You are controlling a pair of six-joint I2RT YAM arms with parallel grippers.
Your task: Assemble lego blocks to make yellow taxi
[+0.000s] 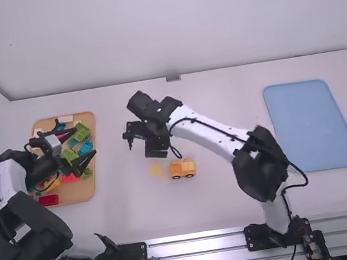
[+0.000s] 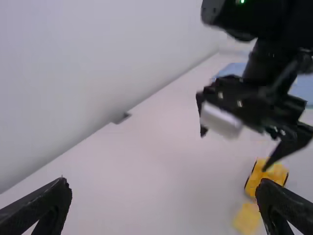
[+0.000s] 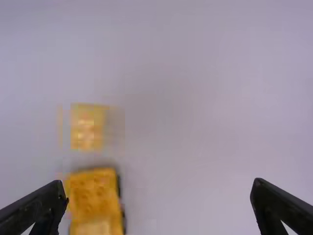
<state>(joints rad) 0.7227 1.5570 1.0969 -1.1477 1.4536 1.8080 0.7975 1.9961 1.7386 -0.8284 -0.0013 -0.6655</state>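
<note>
Wooden tray, at far left: the stock of loose blocks, green, blue, red, orange and white, lying beneath the left gripper, presumably kept aside so that I can draw parts without crowding the build. The left jaws stand wide apart, with nothing between them. They point across the table rather than down at the stock, so I judge them not lined up for a pick.

Right gripper, near the middle: above the table, its jaws likewise spread wide and empty. Just nearer the arm bases than these jaws lies a small yellow block, by itself on the table; I take it to be set out as a part for the build. The taxi body sits just to its right, the two apart by a narrow gap, within easy reach of the right jaws. Blue tray: far to the right of both pairs of jaws, its use unclear to me.

Appearance of the taxi: a short, boxy, orange-yellow body, upright on black wheels, with studs on top and a paler patch towards one end. It looks partly built. Fitting the loose block would call for squared studs and a straight press; the wheels could let the body roll.
</note>
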